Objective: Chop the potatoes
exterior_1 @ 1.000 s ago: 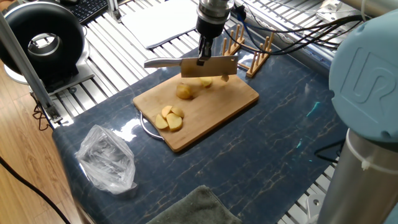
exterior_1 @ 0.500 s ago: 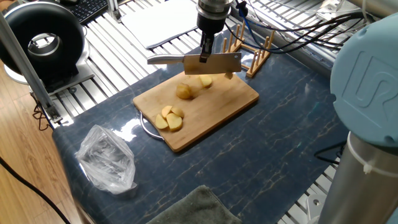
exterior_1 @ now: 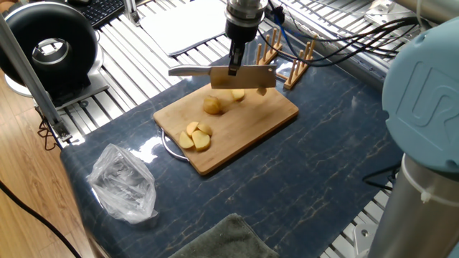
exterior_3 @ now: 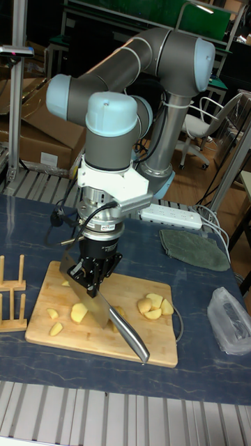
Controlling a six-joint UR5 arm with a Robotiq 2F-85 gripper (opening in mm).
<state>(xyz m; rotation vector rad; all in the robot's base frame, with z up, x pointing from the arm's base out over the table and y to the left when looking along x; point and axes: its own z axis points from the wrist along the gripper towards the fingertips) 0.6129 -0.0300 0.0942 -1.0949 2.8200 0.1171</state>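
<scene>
A crinkled clear plastic bag [exterior_1: 123, 183] lies on the dark marbled bench [exterior_1: 301, 172]. Beyond it, pale rounded potatoes [exterior_1: 196, 135] sit in small clusters on the bamboo board [exterior_1: 244, 127]. Above them the claw [exterior_1: 234, 63] pinches a steel knife [exterior_1: 228, 75], blade level, its length slanting across the board.

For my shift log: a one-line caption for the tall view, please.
Gripper holds a cleaver over potato pieces on the cutting board.
</scene>
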